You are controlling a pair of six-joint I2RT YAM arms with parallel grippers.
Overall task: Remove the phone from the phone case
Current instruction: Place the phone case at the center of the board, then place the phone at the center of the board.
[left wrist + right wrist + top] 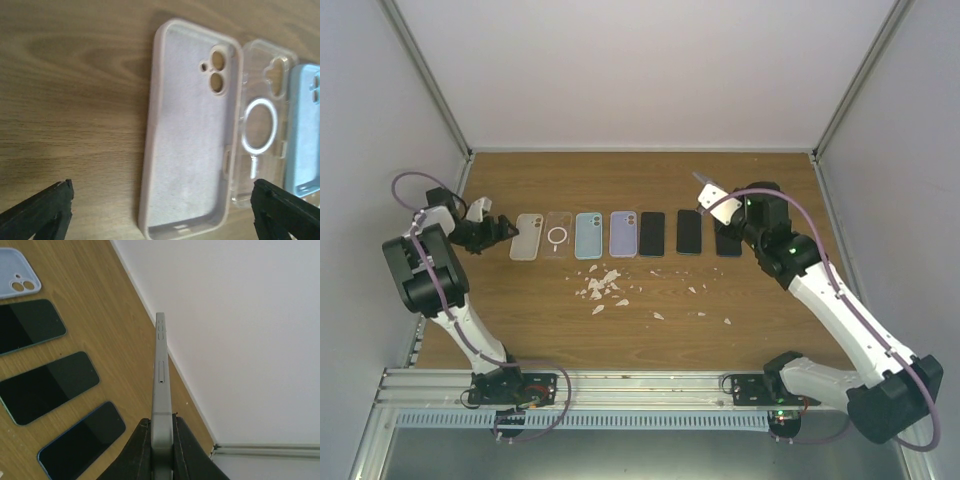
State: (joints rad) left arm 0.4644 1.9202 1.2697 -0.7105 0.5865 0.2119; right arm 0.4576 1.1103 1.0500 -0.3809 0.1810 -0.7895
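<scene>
My right fingers pinch the slim grey phone edge-on, clear above the wooden bench. My left fingers hang spread wide just short of the empty pale pink silicone case. The extraction looks done, so next I judge the phone needs laying flat beside the three dark-screened phones.

pale case lies face-up beside clear case, a narrow gap between them.

No words, brand names, numbers or signs can be read anywhere, whether on the phones, the cases or the table.
</scene>
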